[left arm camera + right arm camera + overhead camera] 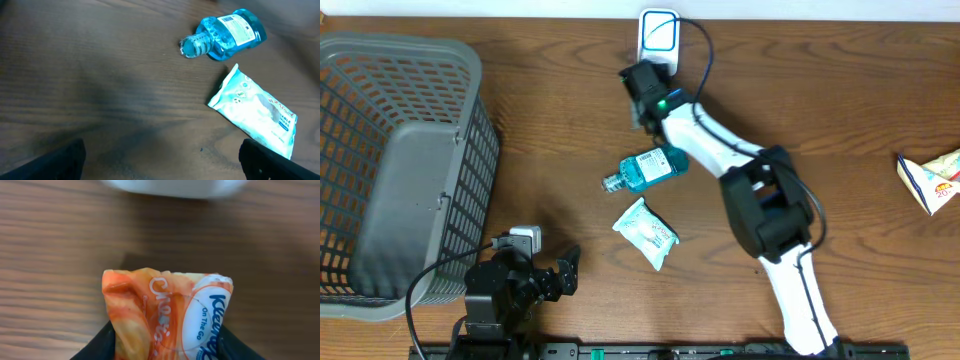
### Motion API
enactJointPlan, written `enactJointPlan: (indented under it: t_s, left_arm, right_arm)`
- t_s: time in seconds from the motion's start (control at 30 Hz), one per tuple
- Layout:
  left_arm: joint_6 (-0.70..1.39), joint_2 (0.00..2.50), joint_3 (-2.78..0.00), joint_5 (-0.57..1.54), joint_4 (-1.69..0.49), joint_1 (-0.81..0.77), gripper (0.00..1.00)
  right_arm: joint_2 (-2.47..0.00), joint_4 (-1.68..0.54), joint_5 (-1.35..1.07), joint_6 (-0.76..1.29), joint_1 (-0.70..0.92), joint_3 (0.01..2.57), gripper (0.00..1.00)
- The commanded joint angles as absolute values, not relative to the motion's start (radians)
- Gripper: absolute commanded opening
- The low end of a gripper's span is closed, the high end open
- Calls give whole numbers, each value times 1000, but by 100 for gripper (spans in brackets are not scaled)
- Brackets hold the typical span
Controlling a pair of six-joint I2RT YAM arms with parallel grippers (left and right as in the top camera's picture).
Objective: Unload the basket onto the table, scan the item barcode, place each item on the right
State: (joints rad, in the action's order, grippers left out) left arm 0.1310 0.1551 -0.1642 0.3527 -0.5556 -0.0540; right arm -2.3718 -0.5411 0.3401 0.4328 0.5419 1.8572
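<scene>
Well, my right pincer is clamped on the orange tissue pack, a dark finger pressed to each side of it. The pack's free end points straight ahead at the white device, which I take to be the scanner. The device lies just beyond the pack, at the far edge of the bench, with only a strip of bare wood between them in my wrist view. The pack's length seems to run out from my grip toward the device, though how much is hidden between the fingers I cannot tell, and I see no barcode on the face turned up. My right arm is stretched across the bench, elbow bent over the middle, wrist out at the far edge. My left pincer sits near my base, jaws wide apart and holding nothing, facing the blue bottle and the wipes packet, so the right arm is much the nearer
</scene>
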Motion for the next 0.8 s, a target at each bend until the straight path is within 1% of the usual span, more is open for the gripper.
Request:
enactJointPlan:
  t_s: [0.0,0.13,0.27,0.47,0.63,0.67,0.73,0.77]
  left_arm:
    - [136,154,-154,347,-568,-51,98]
    - [136,154,-154,347,-568,-51,98]
    - [136,154,-154,347,-568,-51,98]
    - [136,154,-154,347,-568,-51,98]
    - [136,154,-154,347,-568,-51,98]
    - [136,154,-154,347,-568,-51,98]
    - [136,154,-154,347,-568,-51,98]
    - [136,154,-154,347,-568,-51,98]
  right_arm:
    - [-2230,-641,445,440,463,1850,36]
    - [-2158,-766,529,440,349,1850,38]
    - [-2149,-839,601,440,189,1849,38]
    - [-2195,-856,599,440,-81,1849,35]
    - [-2233,-868,574,440,-256,1849,35]
    - [-2239,-867,562,436,-287,1849,38]
    - [-2238,-868,525,425,-338,1849,48]
    - [-2235,-866,499,425,-358,1850,54]
